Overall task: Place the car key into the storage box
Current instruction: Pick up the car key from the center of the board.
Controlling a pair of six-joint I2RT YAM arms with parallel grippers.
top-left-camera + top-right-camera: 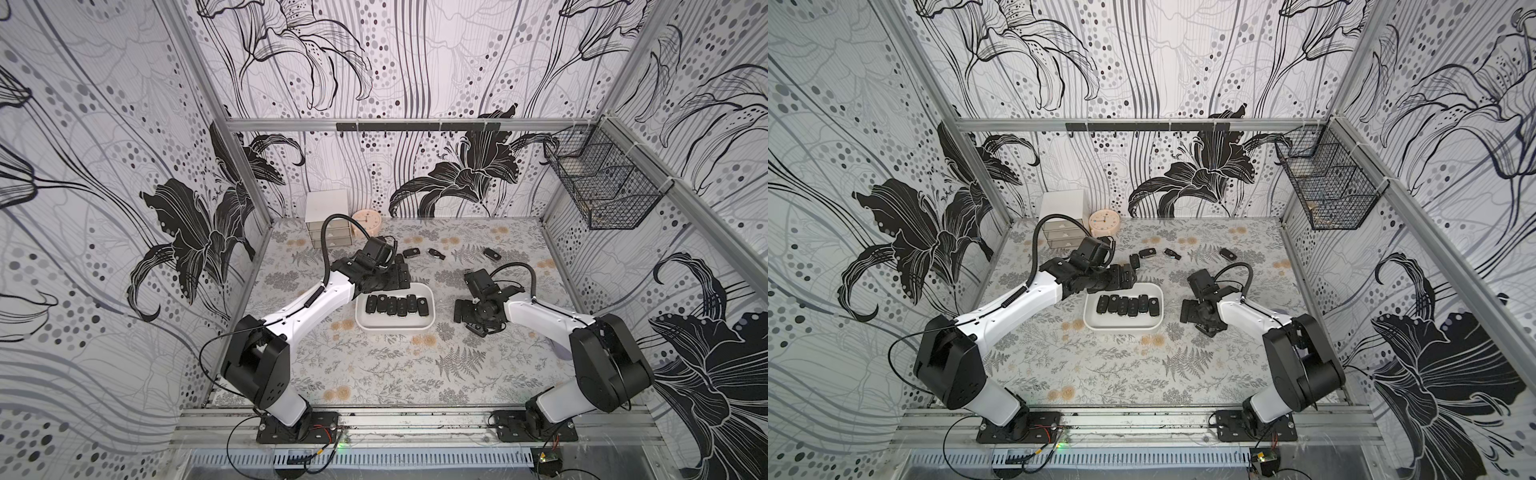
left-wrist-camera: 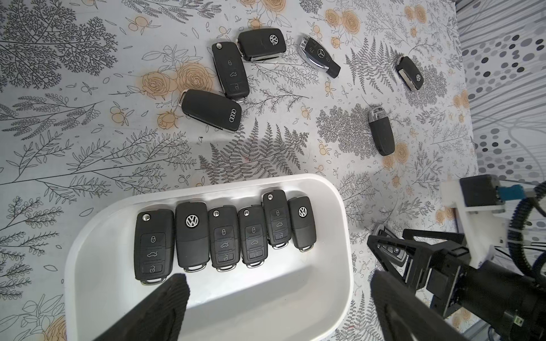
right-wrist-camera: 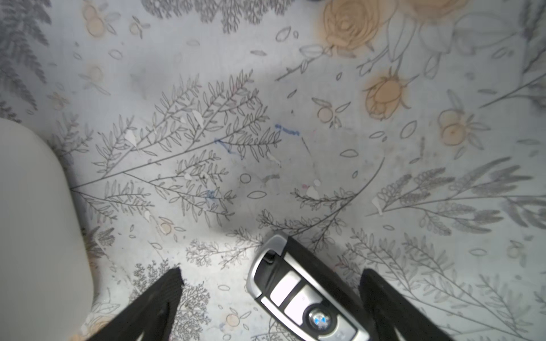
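Floral table (image 1: 374,365), box (image 1: 395,328) mid. Just right of box the key (image 3: 304,298) lies flat on table, btw fingers of my right claw (image 3: 271,274). Its long axis is skewed across the gap, silver end pointing out past my tips, logo end twd wrist. Six fobs (image 2: 224,233) sit in a row in box, loose fobs (image 2: 211,110) beyond it. Right arm low, pointing down, claw wide, not clamped. My left claw (image 2: 279,282) is wide, empty, over box.

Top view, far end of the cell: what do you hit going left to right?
white three-drawer cabinet → peach clock → first loose key fob → second loose key fob → third loose key fob → black wire basket
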